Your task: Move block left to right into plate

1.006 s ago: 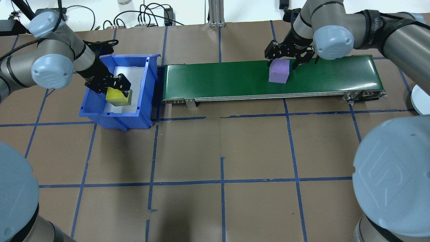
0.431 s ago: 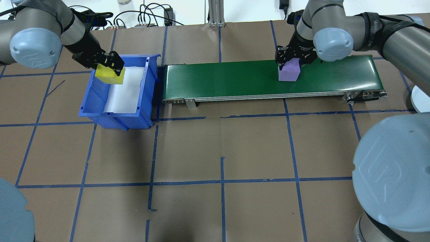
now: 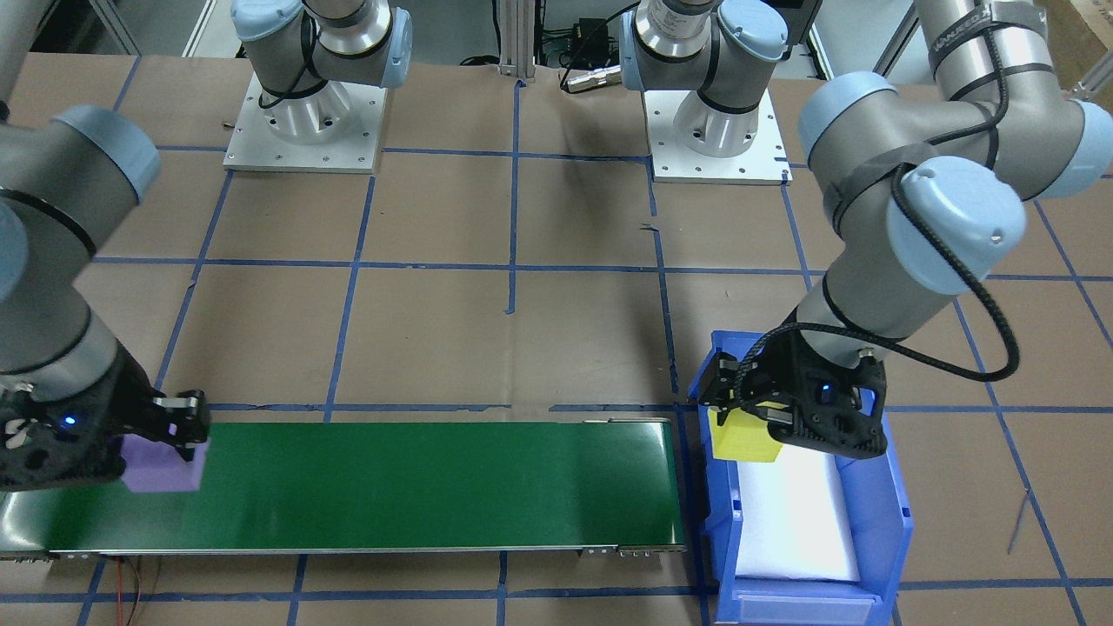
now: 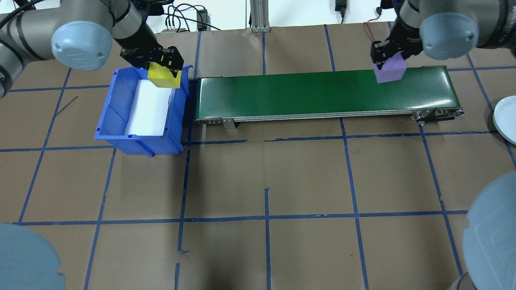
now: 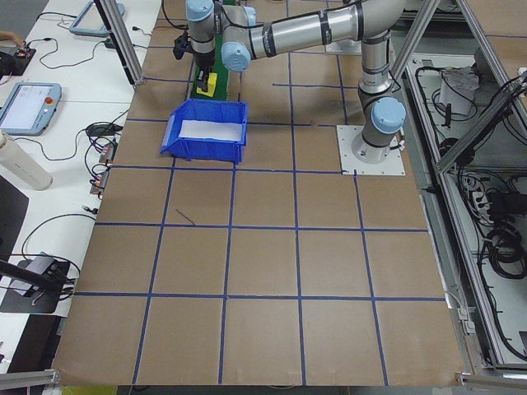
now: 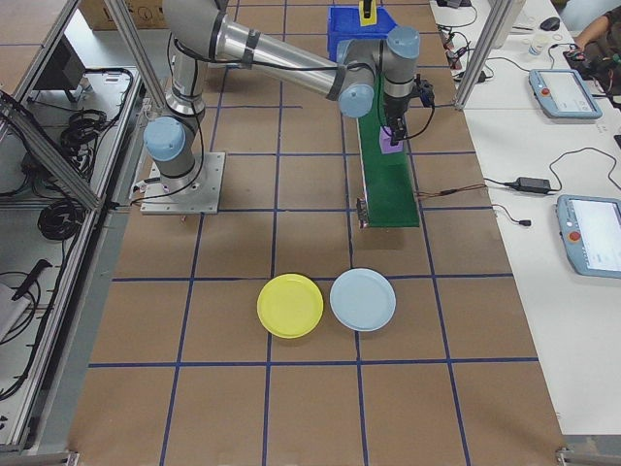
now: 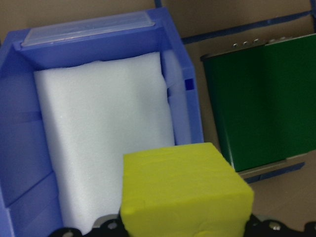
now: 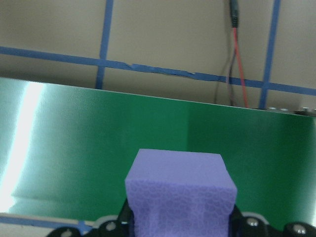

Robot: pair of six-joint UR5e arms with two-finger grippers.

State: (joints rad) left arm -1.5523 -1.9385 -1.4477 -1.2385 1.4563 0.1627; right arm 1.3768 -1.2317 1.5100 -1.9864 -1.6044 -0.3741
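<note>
My left gripper [image 4: 163,69] is shut on a yellow foam block [image 4: 164,76] and holds it above the blue bin's far corner, beside the conveyor's left end. The left wrist view shows that block [image 7: 185,197] over the bin's white padding. My right gripper [image 4: 386,60] is shut on a purple foam block [image 4: 389,71], lifted over the right end of the green conveyor [image 4: 306,94]. The right wrist view has this block [image 8: 180,192] above the belt. The yellow plate [image 6: 289,306] lies on the table beyond the conveyor's end, seen only in the exterior right view.
The blue bin [image 4: 137,143] with white padding stands left of the conveyor. A pale blue plate [image 6: 362,300] lies next to the yellow one, and its edge [image 4: 507,119] shows at the overhead view's right side. Cables lie behind the conveyor.
The left gripper lifted the yellow block out of the bin and carried it towards the conveyor. The right gripper shut on the purple block, raised it and moved right along the belt.
</note>
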